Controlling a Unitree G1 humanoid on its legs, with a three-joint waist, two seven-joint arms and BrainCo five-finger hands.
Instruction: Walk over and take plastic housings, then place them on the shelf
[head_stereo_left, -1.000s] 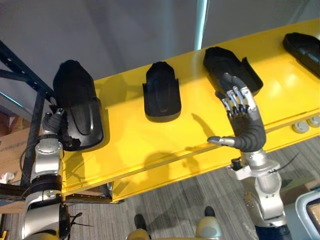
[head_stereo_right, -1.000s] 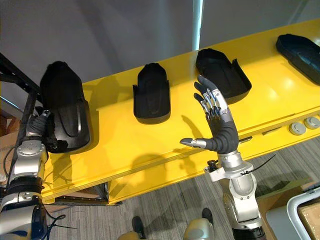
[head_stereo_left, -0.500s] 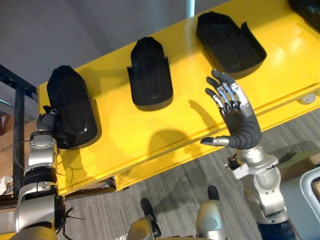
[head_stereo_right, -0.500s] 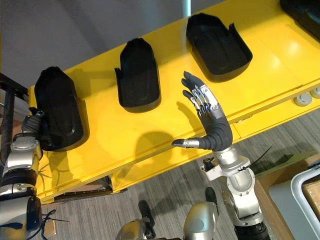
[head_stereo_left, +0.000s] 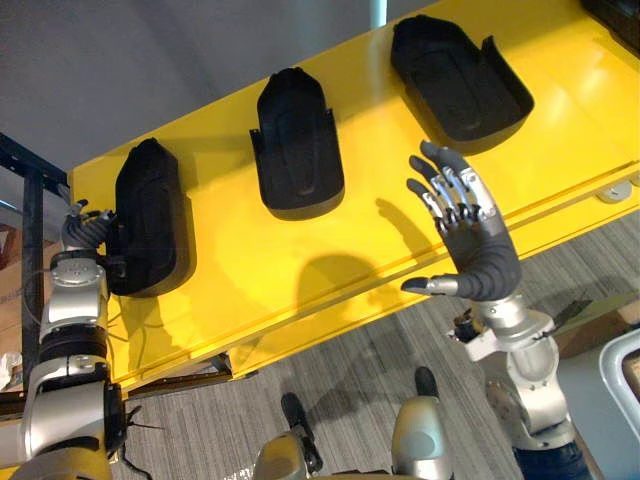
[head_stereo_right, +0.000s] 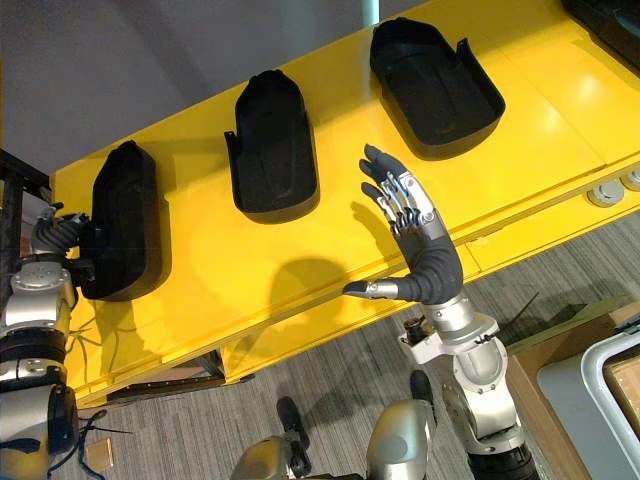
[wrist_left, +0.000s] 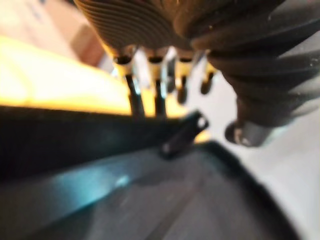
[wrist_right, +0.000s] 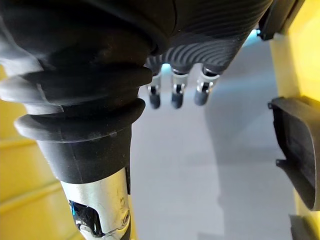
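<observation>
Three black plastic housings lie in a row on the yellow shelf: a left housing, a middle housing and a right housing. The left one lies flat on its base near the shelf's left end. My left hand is at that housing's outer side, and its fingers reach straight past the black rim, thumb apart, open. My right hand is raised in front of the shelf below the right housing, fingers spread, open and holding nothing.
A dark metal rack frame stands just left of the shelf. A further black housing lies at the shelf's far right end. Round fittings sit on the shelf's front edge. A pale bin stands on the floor at lower right.
My left hand's fingers have uncurled from the left housing, which now lies flat on the shelf. The camera dropped and shifted. The right hand has hardly moved.
</observation>
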